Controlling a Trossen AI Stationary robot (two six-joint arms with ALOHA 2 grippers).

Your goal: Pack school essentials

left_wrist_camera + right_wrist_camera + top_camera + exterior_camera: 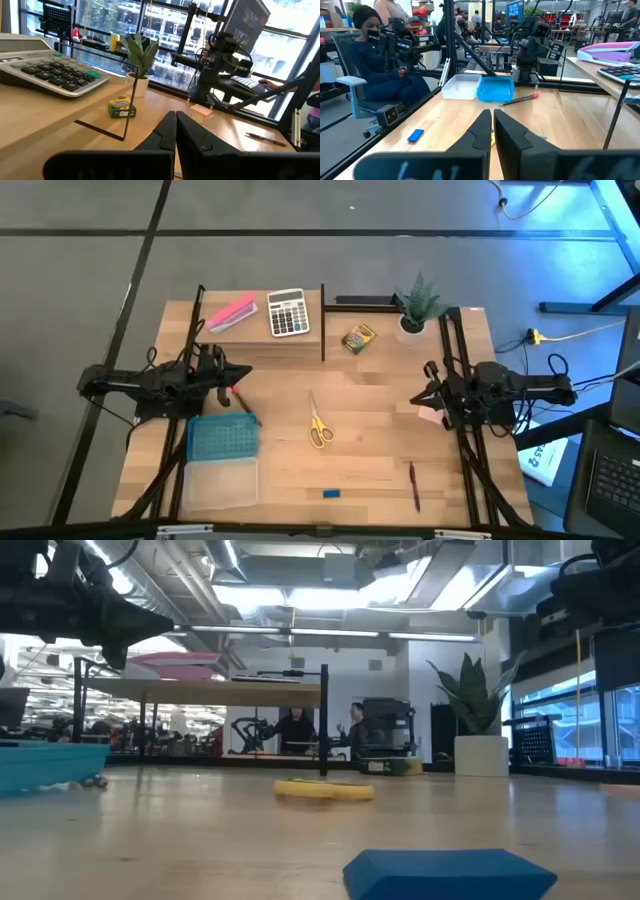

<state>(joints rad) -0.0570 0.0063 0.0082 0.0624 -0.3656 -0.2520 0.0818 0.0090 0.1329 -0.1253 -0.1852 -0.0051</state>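
Yellow-handled scissors (pixel 318 425) lie flat at the table's middle, and they show in the low view (pixel 322 790). The crayon box (pixel 358 338) (pixel 121 107) sits on the far part. A blue eraser (pixel 331 494) (pixel 450 873) (pixel 415 135) lies near the front edge, and a dark-red pen (pixel 413 485) (pixel 265 139) lies to its right. A red-tipped pencil (pixel 520 99) lies beside the open blue case (pixel 222 437) (pixel 495 88). My left gripper (pixel 240 373) (pixel 176 131) hangs shut above the table's left side. My right gripper (pixel 415 398) (pixel 491 125) hangs shut at the right. Neither holds anything.
A grey calculator (pixel 288 312) and a pink block (pixel 232 313) rest on a raised shelf at the back, which is bounded by a thin black frame (pixel 322 320). A potted plant (pixel 415 305) stands at the back right. The case's clear lid (pixel 220 480) lies open toward the front. A small pink piece (pixel 430 415) lies under my right arm. A person sits beyond the table's front edge.
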